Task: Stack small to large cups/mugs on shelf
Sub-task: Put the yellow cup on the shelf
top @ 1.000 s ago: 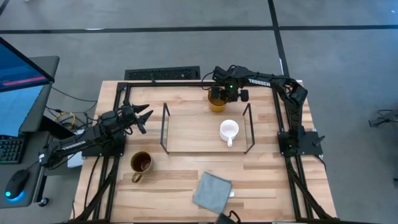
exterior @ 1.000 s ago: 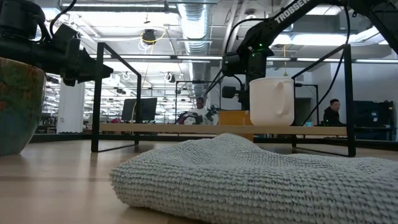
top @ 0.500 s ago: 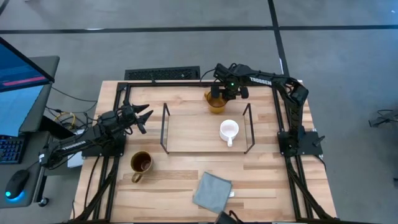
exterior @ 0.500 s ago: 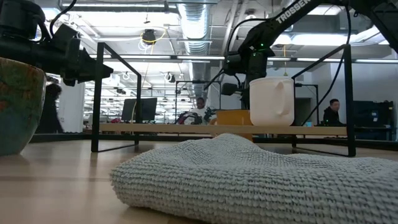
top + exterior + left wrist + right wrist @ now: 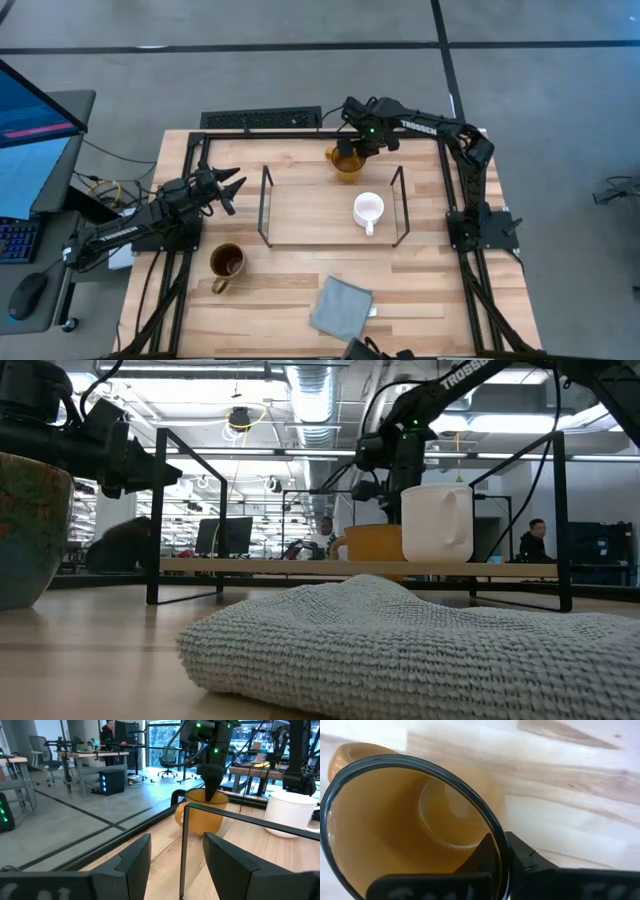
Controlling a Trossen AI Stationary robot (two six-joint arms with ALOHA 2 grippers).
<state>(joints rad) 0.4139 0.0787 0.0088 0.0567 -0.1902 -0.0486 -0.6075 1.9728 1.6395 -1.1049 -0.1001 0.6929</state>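
since a second ago your right gripper [image 5: 347, 152] has carried the amber mug [image 5: 346, 164] a little toward the upper left of the high frame, and in the low view the mug now rides higher, its base about level with the shelf [image 5: 300, 225] board. one finger sits inside the rim and one outside in the right wrist view, so the claw is clenched on the mug wall. that reads as a lift under way, with the mug not yet over the shelf.

your white mug [image 5: 368, 210] already stands on the shelf, right of centre in the high frame. your tan mug [image 5: 226, 262] waits on the table [image 5: 280, 290] at lower left. your left gripper [image 5: 228, 187] hangs at the left, fingers spread and empty.

a grey cloth [image 5: 341, 307] lies near the table's bottom edge. beyond it, an office with desks, chairs and seated people.
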